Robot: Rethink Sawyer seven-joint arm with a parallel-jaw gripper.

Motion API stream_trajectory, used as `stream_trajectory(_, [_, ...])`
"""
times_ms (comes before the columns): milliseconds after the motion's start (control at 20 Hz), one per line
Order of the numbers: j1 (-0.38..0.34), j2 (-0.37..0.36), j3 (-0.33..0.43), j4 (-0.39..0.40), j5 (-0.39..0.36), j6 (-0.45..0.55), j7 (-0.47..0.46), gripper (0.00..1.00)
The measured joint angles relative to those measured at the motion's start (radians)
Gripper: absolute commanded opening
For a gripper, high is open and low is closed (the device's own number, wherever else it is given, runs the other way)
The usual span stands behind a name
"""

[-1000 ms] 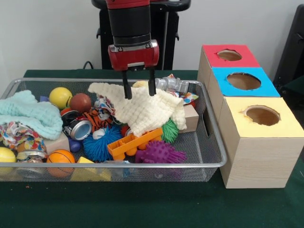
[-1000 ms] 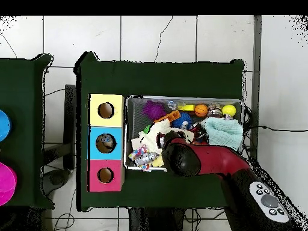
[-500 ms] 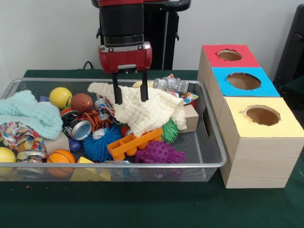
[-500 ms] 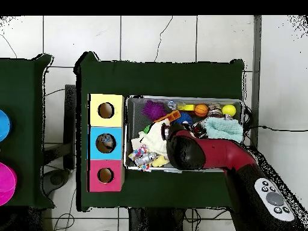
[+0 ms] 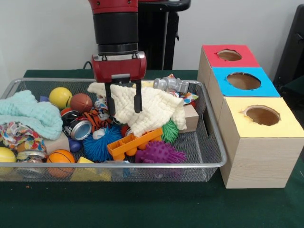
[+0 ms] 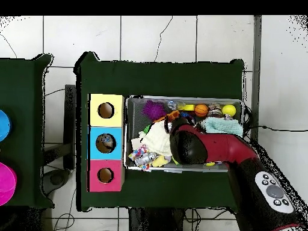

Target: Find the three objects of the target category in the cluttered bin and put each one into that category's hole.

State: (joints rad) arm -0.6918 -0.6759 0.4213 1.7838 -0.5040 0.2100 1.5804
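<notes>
A wire bin (image 5: 209, 142) (image 6: 129, 105) holds a jumble of toys. A cream waffle cloth (image 5: 152, 111) (image 6: 157, 139) lies draped over the middle of the pile. My gripper (image 5: 124, 107) hangs open just above the cloth's left part, its two black fingers (image 5: 110, 102) apart with nothing between them. In the overhead view the arm (image 6: 210, 147) covers the gripper. To the right stands a box with three holes: red (image 5: 229, 55) (image 6: 106, 175), blue (image 5: 243, 80) (image 6: 106, 143) and yellow (image 5: 262, 115) (image 6: 106, 110).
Around the cloth lie a mint cloth (image 5: 28, 114), yellow ball (image 5: 60, 97), brown ball (image 5: 81, 102), basketball (image 5: 61, 159), blue spiky ball (image 5: 101, 142), purple spiky ball (image 5: 159, 153), orange toy truck (image 5: 133, 142), metal can (image 5: 78, 128), grey toy (image 5: 172, 85) and wooden block (image 5: 191, 118).
The gripper has moved left across the cloth, still open. The objects in the bin lie as before.
</notes>
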Motion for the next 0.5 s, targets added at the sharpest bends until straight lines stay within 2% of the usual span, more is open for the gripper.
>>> stream_trajectory(500, [0.006,0.076,-0.015,-0.055,-0.061,-0.124,0.000,1.00])
